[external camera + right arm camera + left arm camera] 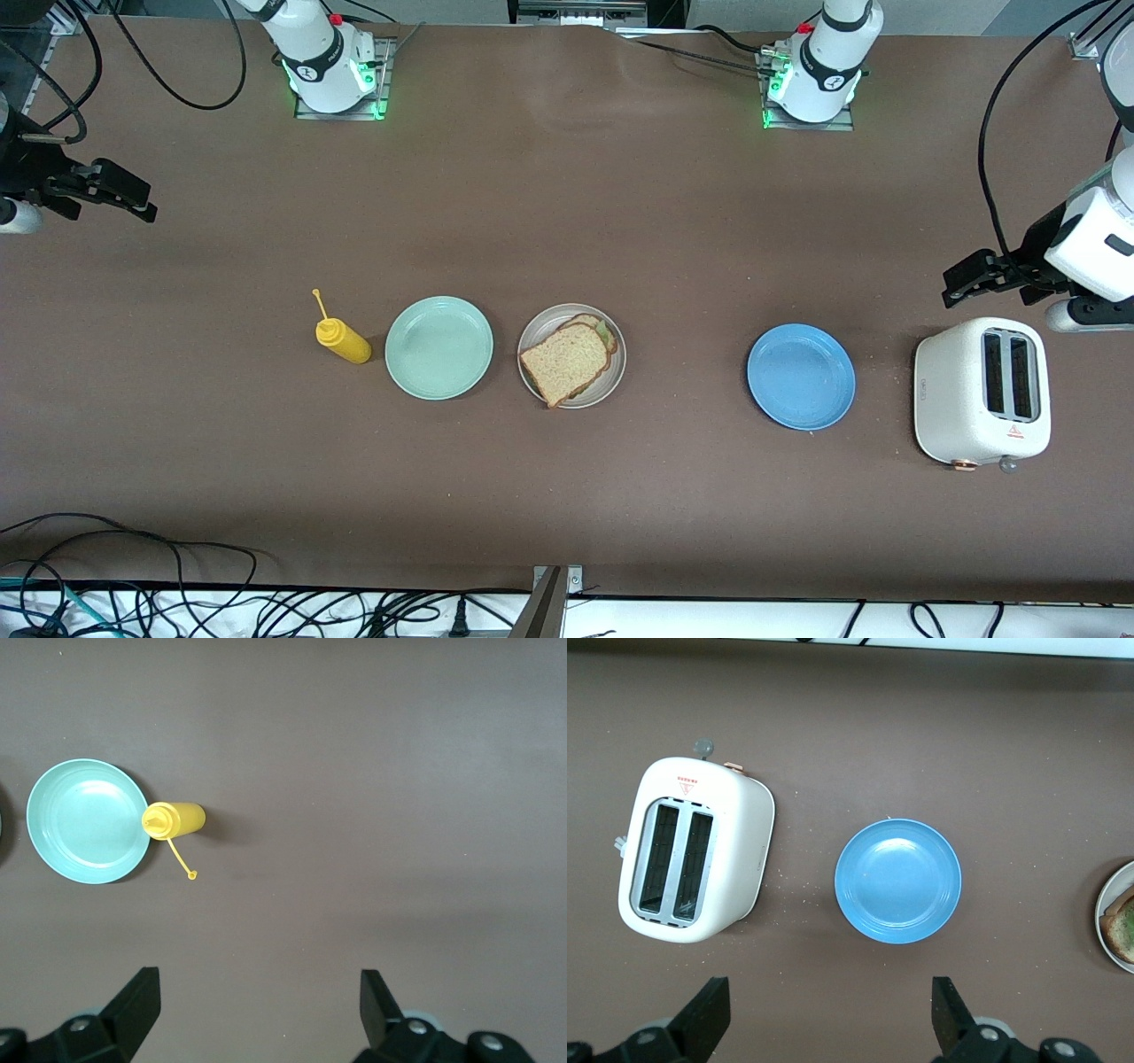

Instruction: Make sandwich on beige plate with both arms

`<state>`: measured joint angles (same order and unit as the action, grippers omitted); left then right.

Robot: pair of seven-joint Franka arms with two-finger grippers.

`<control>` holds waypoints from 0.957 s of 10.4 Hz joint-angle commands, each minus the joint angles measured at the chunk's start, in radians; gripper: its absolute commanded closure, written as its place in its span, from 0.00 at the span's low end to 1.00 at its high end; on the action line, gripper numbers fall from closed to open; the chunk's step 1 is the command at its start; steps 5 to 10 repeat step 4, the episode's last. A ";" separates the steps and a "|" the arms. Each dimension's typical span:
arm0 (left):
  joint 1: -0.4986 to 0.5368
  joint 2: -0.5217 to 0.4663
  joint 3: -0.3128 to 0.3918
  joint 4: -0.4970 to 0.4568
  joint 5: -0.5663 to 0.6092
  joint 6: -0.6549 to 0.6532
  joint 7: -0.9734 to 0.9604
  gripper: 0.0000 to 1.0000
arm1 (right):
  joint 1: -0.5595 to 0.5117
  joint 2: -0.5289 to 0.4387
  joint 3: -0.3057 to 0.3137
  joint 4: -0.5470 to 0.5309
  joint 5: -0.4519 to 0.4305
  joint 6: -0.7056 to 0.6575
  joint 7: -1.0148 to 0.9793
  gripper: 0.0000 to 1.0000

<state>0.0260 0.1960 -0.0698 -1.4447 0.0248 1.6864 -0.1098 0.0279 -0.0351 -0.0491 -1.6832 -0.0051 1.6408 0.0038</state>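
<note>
You are looking at a finished sandwich [569, 357] sitting on the beige plate [615, 377], well away from the left gripper [955, 288] and right gripper [133, 197], both hanging wide and empty.

Brown table [620, 221]: yellow bottle [344, 339], mint plate [438, 347], beige plate [613, 372], blue plate [801, 377], toaster [982, 392].

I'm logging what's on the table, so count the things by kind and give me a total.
Plates: 3, the beige plate, a mint-green plate and a blue plate
Sandwiches: 1, the sandwich on the beige plate
Squeeze bottles: 1, yellow squeeze bottle
Toasters: 1, white toaster
Total: 6
</note>
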 commanded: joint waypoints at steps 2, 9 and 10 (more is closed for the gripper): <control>0.003 0.002 0.001 0.001 -0.013 -0.001 0.022 0.00 | 0.000 0.004 -0.001 0.030 0.013 -0.022 0.012 0.00; 0.003 0.000 0.001 0.003 -0.014 -0.001 0.015 0.00 | 0.000 0.004 0.000 0.030 0.013 -0.022 0.013 0.00; 0.003 0.000 0.001 0.003 -0.014 -0.001 0.015 0.00 | 0.000 0.004 0.000 0.030 0.013 -0.022 0.013 0.00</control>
